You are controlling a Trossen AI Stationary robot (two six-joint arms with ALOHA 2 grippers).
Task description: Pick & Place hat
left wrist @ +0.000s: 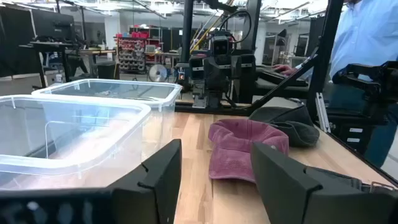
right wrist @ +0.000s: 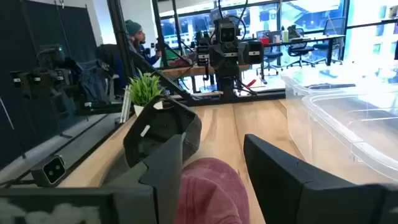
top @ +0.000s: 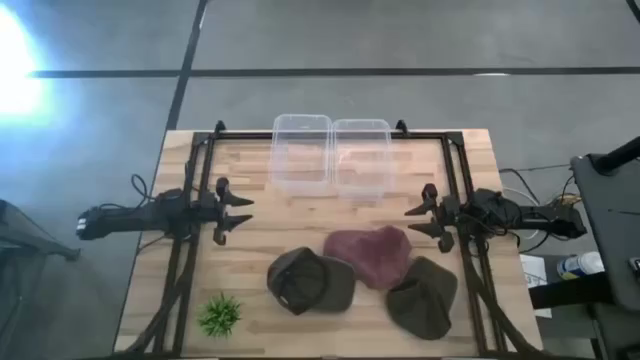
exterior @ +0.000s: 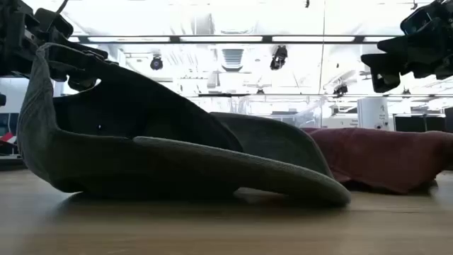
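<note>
Three caps lie on the near half of the table: a dark olive cap [top: 308, 281] resting upside down, its opening up, a maroon cap [top: 370, 255] beside it, and a second olive cap [top: 425, 296] toward the right near corner. My left gripper [top: 240, 213] hovers open above the left middle of the table, fingers pointing right. My right gripper [top: 414, 221] hovers open at the right middle, fingers pointing left, just beyond the maroon cap [right wrist: 208, 190]. Neither touches a cap.
Two clear plastic bins [top: 302, 150] [top: 362, 155] stand side by side at the far middle. A small green plant [top: 219, 314] sits at the near left corner. A dark frame [top: 200, 150] runs round the table's edges. People show beyond the table in the wrist views.
</note>
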